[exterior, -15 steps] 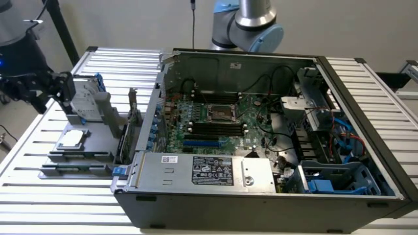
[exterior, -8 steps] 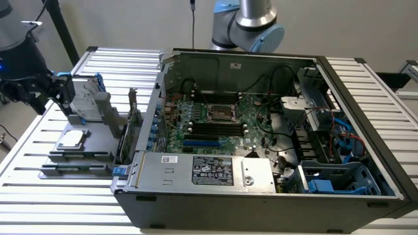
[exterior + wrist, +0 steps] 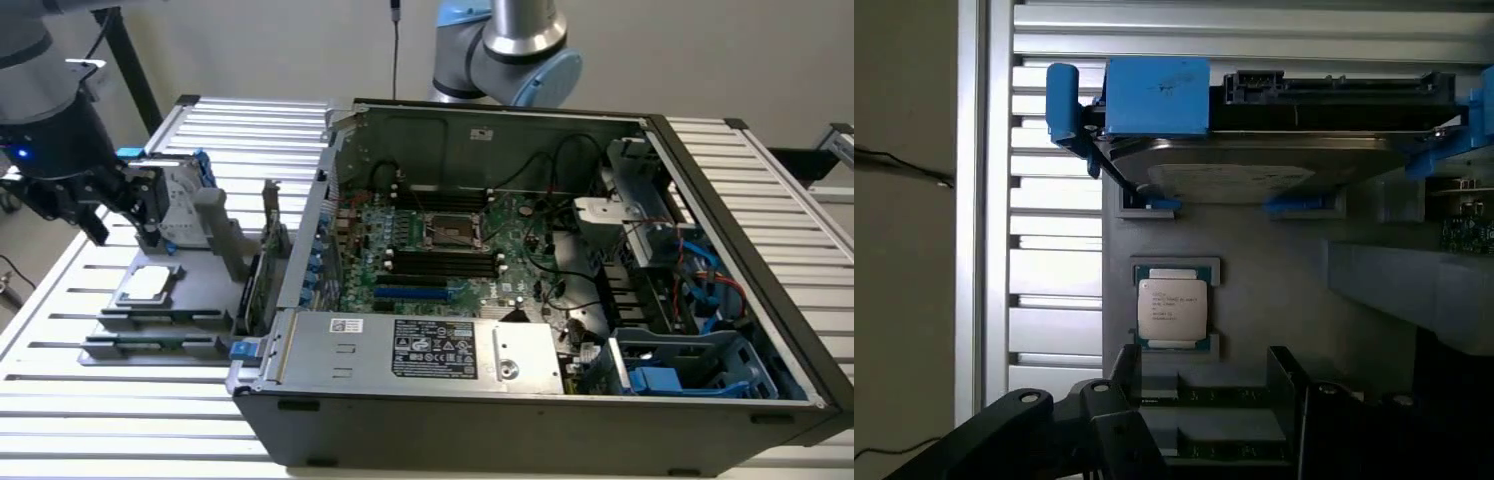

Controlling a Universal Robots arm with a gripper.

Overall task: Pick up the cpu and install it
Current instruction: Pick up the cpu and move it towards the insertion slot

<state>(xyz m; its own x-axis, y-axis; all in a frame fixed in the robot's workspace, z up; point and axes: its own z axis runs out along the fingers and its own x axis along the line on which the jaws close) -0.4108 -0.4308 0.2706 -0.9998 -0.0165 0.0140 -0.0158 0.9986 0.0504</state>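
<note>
Tool (image 3: 123, 238) apparently open, hovering near cpu (image 3: 1172, 310)

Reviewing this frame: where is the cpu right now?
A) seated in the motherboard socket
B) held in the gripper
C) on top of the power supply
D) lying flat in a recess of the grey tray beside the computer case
D: the cpu lies flat, silver top up, in a recess of the grey tray, on the exterior view's left of the open computer case.
</note>
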